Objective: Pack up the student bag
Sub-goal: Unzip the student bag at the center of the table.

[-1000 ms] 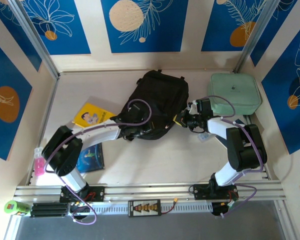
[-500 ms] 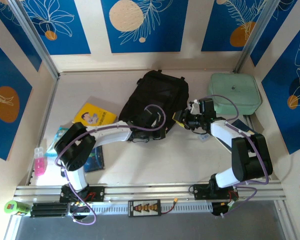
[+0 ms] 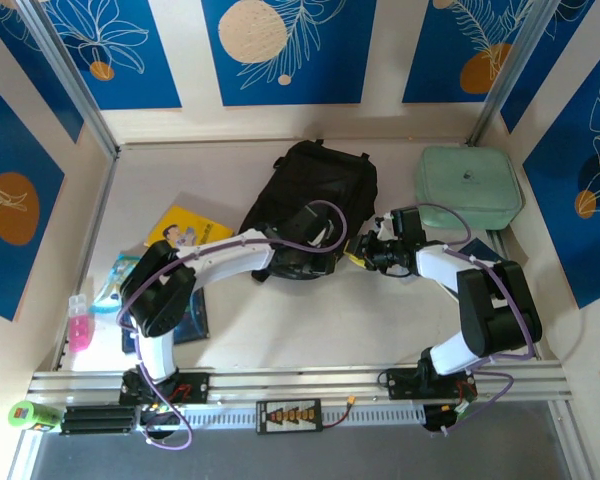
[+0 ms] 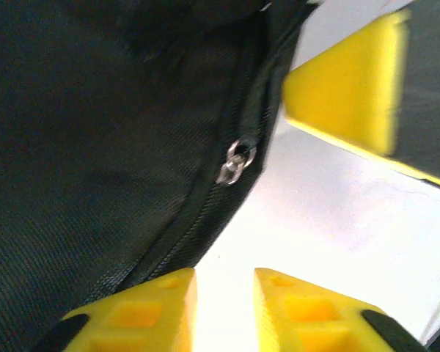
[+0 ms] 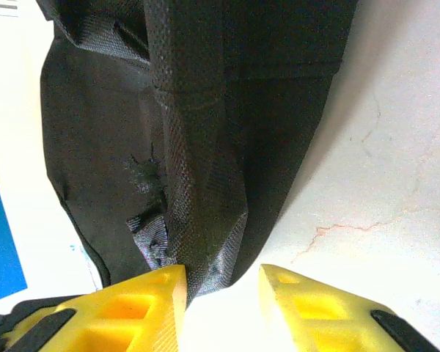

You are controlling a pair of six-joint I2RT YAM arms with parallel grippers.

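A: Whereabouts of the large black soft fabric student bag (image 3: 315, 195)?

B: Lying on the pale table (image 3: 300, 320), around the middle, toward the back wall, top loop pointing away from the arms.

A: And along its near edge?

B: Approached from 2 sides. From the left, the left gripper (image 3: 325, 262), over the lower edge of the fabric. From the right, the right gripper (image 3: 358, 252), just beside the lower right corner.

A: Jaws on the left?

B: Released. Seen from the left wrist: yellow fingers (image 4: 308, 308) parted by a narrow gap, bare table between them, nothing clasped. Black zippered edge running down to 1 finger, with a small silver zipper pull (image 4: 235, 163) hanging just above.

A: Jaws on the right?

B: Also released. Seen from the right wrist: fingers apart, pale table showing in the gap. Folded corner of the bag reaching down to the inner edge of 1 finger, not pinched.

A: Farther out?

B: Back right: a pale mint-green rounded zip case (image 3: 468, 185), apart from the bag. Left of the bag: a yellow booklet (image 3: 187, 230), near it. Nearer the left arm: a dark blue booklet (image 3: 185, 320). At the left edge: a small pink bottle (image 3: 78, 325), well apart.
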